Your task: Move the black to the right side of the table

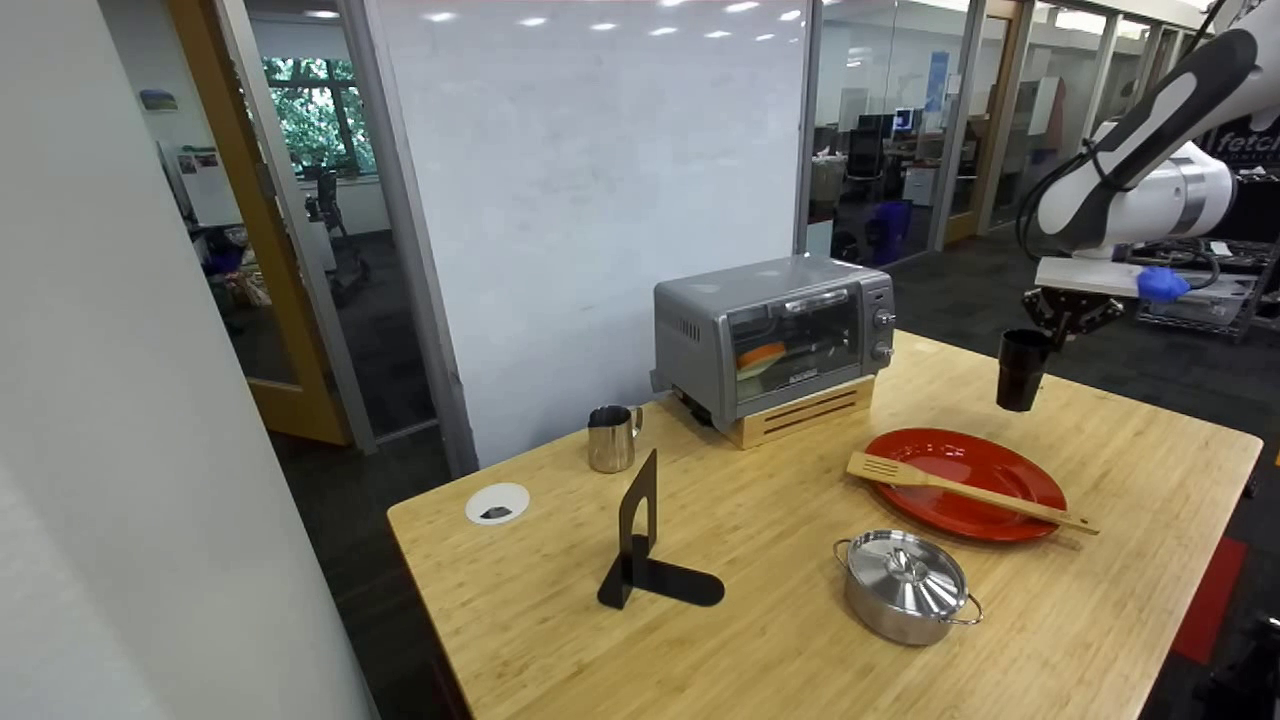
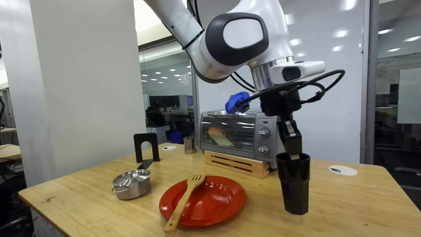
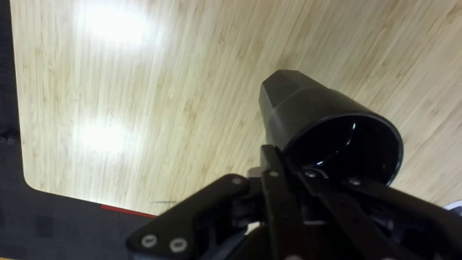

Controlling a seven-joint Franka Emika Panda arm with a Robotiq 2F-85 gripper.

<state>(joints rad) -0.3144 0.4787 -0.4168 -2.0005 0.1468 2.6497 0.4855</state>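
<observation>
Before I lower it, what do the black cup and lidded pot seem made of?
The black cup: probably plastic, from its faceted, molded-looking base; glints inside suggest a glossy finish. The lidded pot: polished metal, likely stainless steel, from its silvery reflections.

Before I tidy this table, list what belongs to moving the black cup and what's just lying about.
Part of the job:
black cup
pincer, gripping its rim
table, whose right side is the goal

Just lying about:
red plate
wooden spatula, across the plate
lidded pot
metal pitcher
toaster oven
wooden rack under the oven
black L-shaped stand
</observation>
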